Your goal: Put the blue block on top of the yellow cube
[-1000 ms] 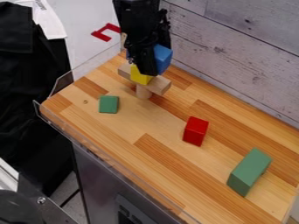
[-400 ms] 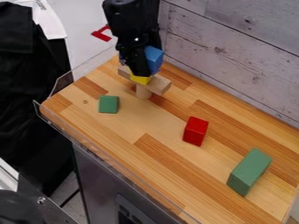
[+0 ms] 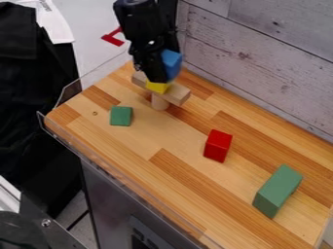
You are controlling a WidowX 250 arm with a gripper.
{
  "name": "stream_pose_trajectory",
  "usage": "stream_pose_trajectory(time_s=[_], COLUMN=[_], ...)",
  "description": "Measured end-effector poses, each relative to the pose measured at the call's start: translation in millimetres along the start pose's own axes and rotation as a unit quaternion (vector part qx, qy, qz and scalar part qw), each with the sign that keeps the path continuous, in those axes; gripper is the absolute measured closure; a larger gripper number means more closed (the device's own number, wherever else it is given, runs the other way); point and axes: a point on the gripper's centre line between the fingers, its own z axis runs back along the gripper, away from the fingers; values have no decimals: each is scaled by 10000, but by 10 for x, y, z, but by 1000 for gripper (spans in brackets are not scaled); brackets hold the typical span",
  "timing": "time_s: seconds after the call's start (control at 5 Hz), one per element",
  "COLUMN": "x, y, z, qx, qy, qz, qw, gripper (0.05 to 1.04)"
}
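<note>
Blue block (image 3: 172,64), clasped by the black gripper (image 3: 160,77) and held above the yellow cube (image 3: 158,87); contact between the two is hidden behind the near finger. The block is probably light, rigid wood, smooth but not slippery, and hardly fragile. Its flat, opposed side faces offer the best hold, leaving the underside free to seat. The likely step is final alignment and release; uneven opening could tip it or push the cube aside.

Beneath, the cube rests on a wooden plank (image 3: 177,94) borne by an upright cylinder (image 3: 159,102), a narrow support that may rock under side load. Farther out, on the worktop (image 3: 143,146), lie a small green block (image 3: 121,116), a red block (image 3: 218,146) and a larger green block (image 3: 278,191). Clear walls (image 3: 73,89) border this surface, making it tray-like, with all these pieces inside.
</note>
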Motion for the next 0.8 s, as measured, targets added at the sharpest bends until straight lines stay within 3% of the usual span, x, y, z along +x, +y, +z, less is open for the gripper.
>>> stream_pose_trajectory(time_s=[0.2,0.6,0.8], x=[8,-45,-91], y=[12,-31,-102], z=[-64,-46,85], qx=[184,140,286], qy=[80,125,-24], qz=[-66,-138,-411], qw=[9998,9997,9987], gripper=[133,84,84])
